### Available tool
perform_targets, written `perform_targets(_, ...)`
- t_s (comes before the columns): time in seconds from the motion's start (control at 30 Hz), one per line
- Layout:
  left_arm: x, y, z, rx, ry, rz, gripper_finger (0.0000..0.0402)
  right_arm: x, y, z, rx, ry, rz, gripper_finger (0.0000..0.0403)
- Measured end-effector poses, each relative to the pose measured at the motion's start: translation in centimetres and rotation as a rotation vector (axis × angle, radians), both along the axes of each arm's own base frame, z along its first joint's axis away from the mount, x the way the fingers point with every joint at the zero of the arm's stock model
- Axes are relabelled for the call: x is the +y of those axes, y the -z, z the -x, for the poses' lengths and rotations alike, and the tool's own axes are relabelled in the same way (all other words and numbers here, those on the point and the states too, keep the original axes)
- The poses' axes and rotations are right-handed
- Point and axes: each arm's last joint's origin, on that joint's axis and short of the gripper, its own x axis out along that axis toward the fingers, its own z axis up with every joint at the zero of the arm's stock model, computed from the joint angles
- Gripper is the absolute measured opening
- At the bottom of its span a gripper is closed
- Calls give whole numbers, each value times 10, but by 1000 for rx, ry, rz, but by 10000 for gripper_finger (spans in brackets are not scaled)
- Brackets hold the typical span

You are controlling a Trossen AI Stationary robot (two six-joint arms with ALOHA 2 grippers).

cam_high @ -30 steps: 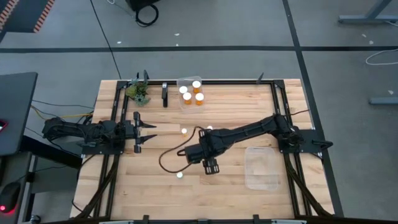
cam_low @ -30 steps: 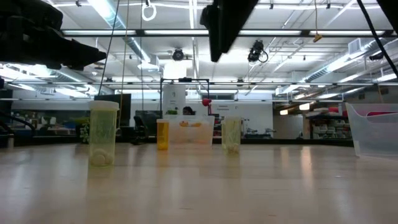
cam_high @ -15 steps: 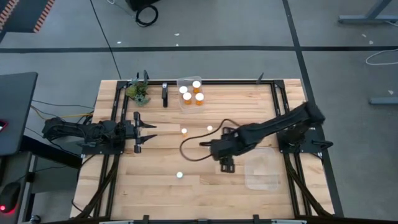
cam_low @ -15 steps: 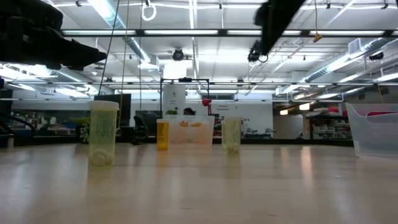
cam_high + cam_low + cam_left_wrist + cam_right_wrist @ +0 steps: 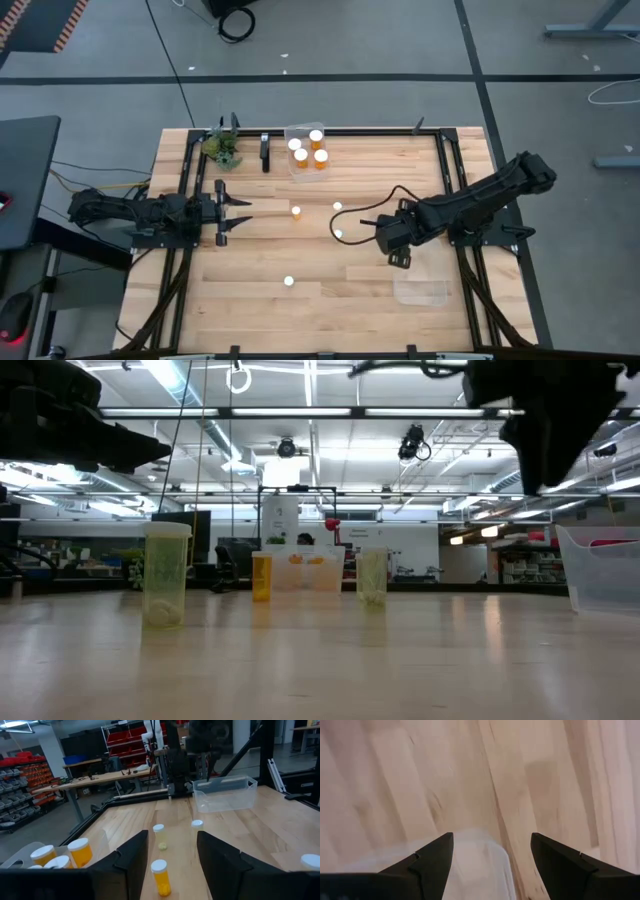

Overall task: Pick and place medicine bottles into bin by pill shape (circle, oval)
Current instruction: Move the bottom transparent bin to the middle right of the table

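Observation:
Several medicine bottles stand in the clear bin [image 5: 292, 163] at the far edge, orange with white caps [image 5: 308, 146]. Others stand upright on the table: an orange one [image 5: 296, 211], two near the middle [image 5: 337, 207] [image 5: 338, 234] and one toward the near edge [image 5: 288, 282]. My right gripper [image 5: 400, 259] hangs open over the left rim of a second clear bin [image 5: 425, 280] at the right, pointing down with nothing between its fingers [image 5: 492, 837]. My left gripper [image 5: 236, 214] waits level at the table's left, its fingers apart [image 5: 172, 834] around nothing.
A small green plant [image 5: 222, 148] and a dark upright piece [image 5: 265, 152] stand at the far left. A black cable [image 5: 365, 215] loops from the right arm over the table's middle. Bare wood lies along the near edge.
My right gripper has swung from the table's middle toward the right edge, sinking a little and rolling about its own axis. It now hangs over the right-hand clear bin. The bottles have not moved.

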Motion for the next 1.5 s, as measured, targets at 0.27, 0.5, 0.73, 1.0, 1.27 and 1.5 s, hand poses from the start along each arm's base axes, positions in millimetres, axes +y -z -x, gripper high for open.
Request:
perform_targets(0.27, 0, 0, 0, 0, 0, 0, 178, -5, 29, 15, 127, -12, 23, 273)
perform_targets(0.5, 0, 0, 0, 1, 0, 0, 180, -9, 44, 25, 199, -53, 48, 273)
perform_targets(0.73, 0, 0, 0, 1, 0, 0, 177, -13, 63, 36, 259, -109, 83, 273)
perform_targets(1.0, 0, 0, 0, 1, 0, 0, 181, -17, 64, 31, 213, -259, 247, 273)
perform_targets(1.27, 0, 0, 0, 2, 0, 0, 178, -30, 64, 21, 169, -297, 300, 273)
perform_targets(1.5, 0, 0, 0, 1, 0, 0, 179, -51, 64, 12, 158, -268, 320, 273)
